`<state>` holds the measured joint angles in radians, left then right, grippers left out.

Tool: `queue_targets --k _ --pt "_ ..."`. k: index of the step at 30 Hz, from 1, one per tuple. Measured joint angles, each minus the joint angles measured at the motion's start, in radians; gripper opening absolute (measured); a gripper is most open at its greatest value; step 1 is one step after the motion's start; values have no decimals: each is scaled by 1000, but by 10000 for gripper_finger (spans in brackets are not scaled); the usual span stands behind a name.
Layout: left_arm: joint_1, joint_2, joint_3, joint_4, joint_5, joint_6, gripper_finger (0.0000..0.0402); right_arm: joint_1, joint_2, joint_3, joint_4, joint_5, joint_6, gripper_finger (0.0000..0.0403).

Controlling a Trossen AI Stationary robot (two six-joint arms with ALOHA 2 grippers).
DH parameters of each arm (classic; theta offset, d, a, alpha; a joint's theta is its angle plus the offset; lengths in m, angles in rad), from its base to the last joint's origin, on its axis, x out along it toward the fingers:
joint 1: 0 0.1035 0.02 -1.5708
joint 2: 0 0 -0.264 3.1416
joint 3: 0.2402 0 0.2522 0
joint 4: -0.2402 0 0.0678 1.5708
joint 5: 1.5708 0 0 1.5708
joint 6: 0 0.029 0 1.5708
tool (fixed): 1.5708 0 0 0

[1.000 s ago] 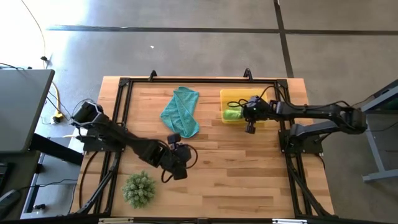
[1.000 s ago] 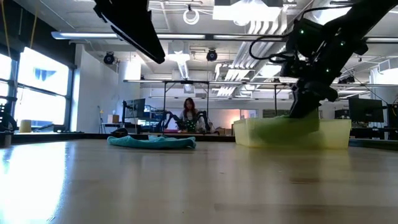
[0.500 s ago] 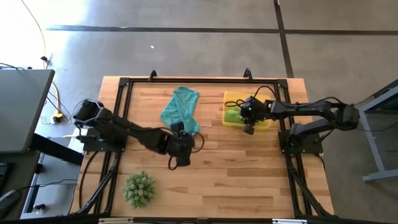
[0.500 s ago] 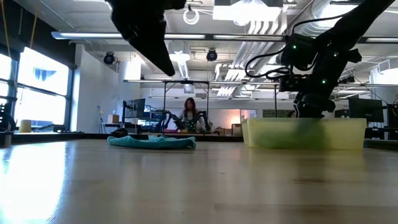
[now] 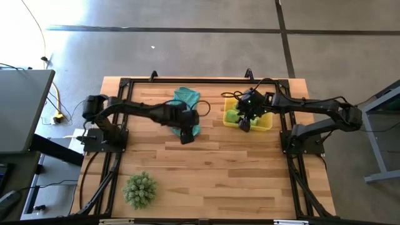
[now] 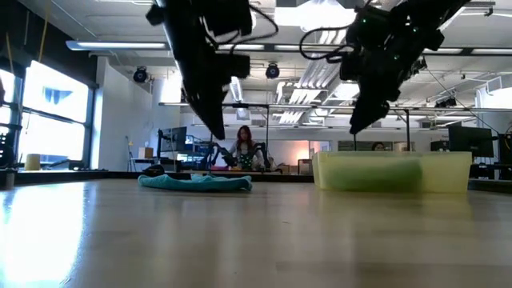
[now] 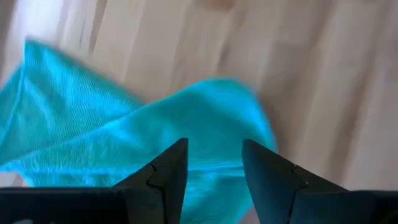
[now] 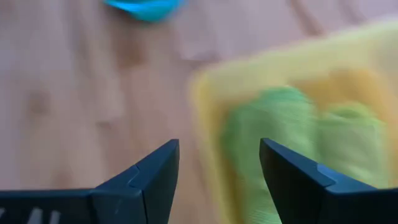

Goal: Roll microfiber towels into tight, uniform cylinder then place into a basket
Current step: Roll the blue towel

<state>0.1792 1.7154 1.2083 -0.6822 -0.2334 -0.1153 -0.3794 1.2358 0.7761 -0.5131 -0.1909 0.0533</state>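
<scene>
A teal-blue microfiber towel lies loosely crumpled on the wooden table, at its far middle. My left gripper hovers open above the towel's near end, clear of it. The yellow basket stands to the towel's right. Two lime-green rolled towels lie side by side in it. My right gripper hangs open above the basket's near left part with nothing between its fingers. The low view shows both grippers well above the tabletop.
A spiky green ball-shaped plant sits at the table's near left. A black frame runs along the table's edges. Bare wood fills the table's middle and near right.
My left gripper has swung from the table's near middle toward the far edge and now hangs over the teal towel, still open. My right gripper has opened, let go of a green towel inside the basket and risen out of it. The towel stays in the basket.
</scene>
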Motion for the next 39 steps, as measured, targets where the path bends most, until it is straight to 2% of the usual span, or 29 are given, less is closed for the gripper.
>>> queue_targets --k 6,10,15,19,27,32,39 --pt "111 94 -1 -2 43 5 140 60 0 27 11 -235 -6 215" --pt "143 172 -2 9 46 -4 140 104 0 27 38 -266 -4 215" --pt "135 253 5 75 47 -13 140 150 0 27 86 -247 73 215" --pt "95 281 7 135 40 -26 140 161 0 27 96 -202 74 215" --pt "-43 294 2 265 49 -118 140 162 0 27 93 -194 70 215" --pt "-140 295 1 310 11 -165 140 162 0 27 93 -194 70 215" --pt "-265 296 0 323 9 -199 140 162 0 27 93 -194 70 215"
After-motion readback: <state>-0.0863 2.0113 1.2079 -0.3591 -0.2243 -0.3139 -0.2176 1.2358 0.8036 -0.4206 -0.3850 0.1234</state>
